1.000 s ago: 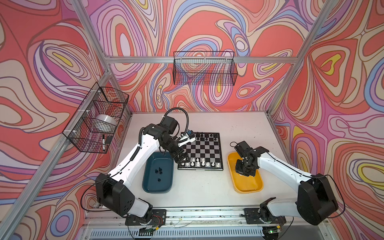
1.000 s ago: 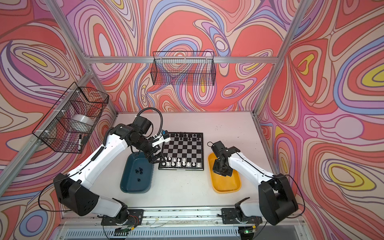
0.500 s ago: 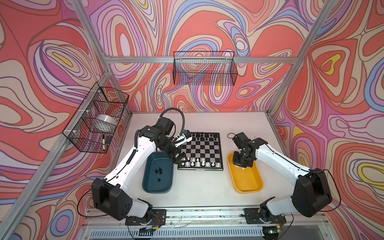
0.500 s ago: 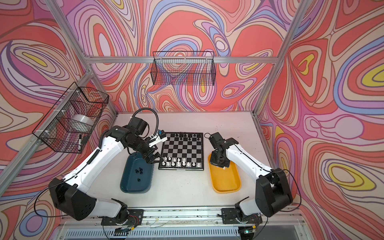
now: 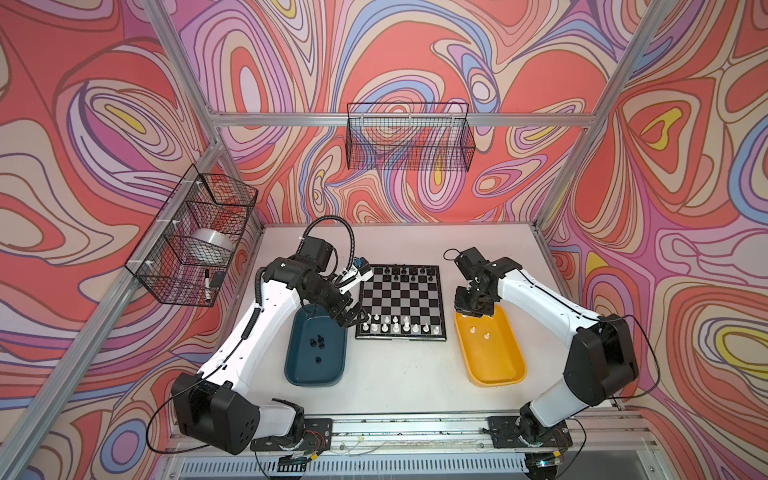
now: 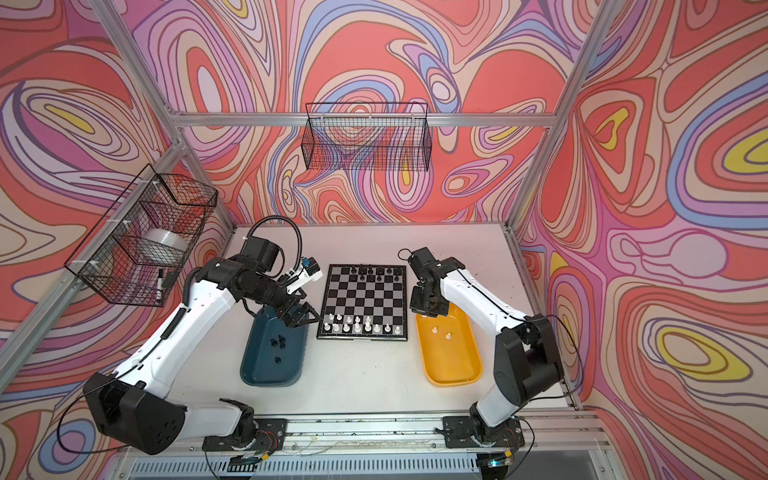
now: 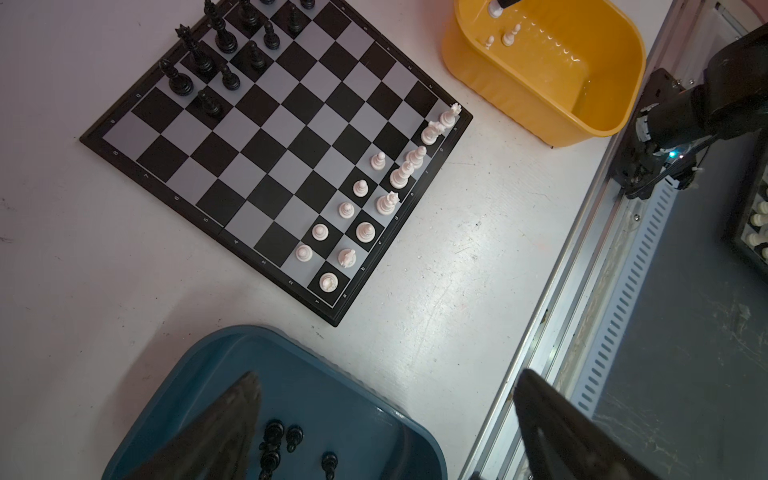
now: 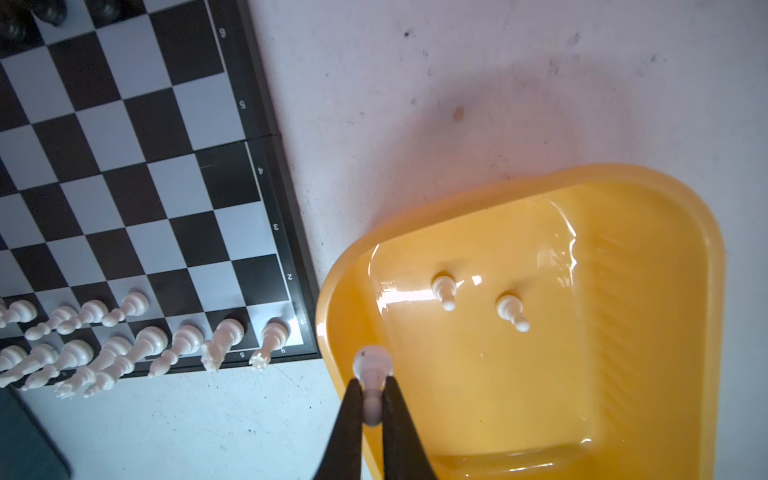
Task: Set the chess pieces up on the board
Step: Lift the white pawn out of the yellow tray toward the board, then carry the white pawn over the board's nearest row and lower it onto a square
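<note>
1. Right wrist view: a tiny white plastic pawn (image 8: 372,368) is clamped by the right gripper (image 8: 372,386) over the rim of the yellow plastic tray (image 8: 582,176).
2. The left gripper (image 7: 386,376) is held wide open, empty, above the teal tray (image 7: 353,399).
3. White chessmen (image 7: 365,232) are lined along the near edge of the checked board (image 7: 257,141).

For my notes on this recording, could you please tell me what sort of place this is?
Probably a robot lab test cell: a left arm and a right arm bolted to a rail, an aluminium frame, and swirly printed walls closing in the table.
</note>
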Motion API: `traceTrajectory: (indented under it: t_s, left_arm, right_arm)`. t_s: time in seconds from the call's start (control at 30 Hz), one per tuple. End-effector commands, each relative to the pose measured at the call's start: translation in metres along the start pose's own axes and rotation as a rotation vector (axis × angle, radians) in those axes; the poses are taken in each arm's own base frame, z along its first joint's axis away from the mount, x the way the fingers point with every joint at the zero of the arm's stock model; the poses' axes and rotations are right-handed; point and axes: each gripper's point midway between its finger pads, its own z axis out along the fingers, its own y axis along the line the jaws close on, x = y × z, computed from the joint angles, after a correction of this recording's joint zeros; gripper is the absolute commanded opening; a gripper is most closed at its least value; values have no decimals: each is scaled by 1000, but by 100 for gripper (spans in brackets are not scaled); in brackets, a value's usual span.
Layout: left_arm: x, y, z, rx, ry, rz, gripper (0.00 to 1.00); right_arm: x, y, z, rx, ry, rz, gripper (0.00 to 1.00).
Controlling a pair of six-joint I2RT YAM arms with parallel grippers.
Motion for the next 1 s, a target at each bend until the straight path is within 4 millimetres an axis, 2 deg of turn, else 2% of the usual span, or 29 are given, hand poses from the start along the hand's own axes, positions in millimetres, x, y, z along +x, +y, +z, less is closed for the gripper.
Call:
traceTrajectory:
  t_s: [0.0, 0.27, 0.33, 0.53, 0.97]
  left_arm:
    - [1, -1, -6, -3, -31, -9, 96]
    - [5, 6, -10, -26, -50, -38, 96]
    - [4, 9, -11, -34, -57, -48, 97]
    - [7, 9, -14, -36, -61, -53, 97]
    - [9, 8, -15, -37, -63, -52, 97]
  right_arm:
    - [-6, 16, -2, -7, -4, -41, 9]
    - [-12, 57, -1, -35, -6, -118, 9]
    - [-10, 66, 7, -33, 11, -136, 9]
    - [-8, 90, 14, -61, 25, -172, 9]
    - [-1, 119, 29, -91, 58, -219, 9]
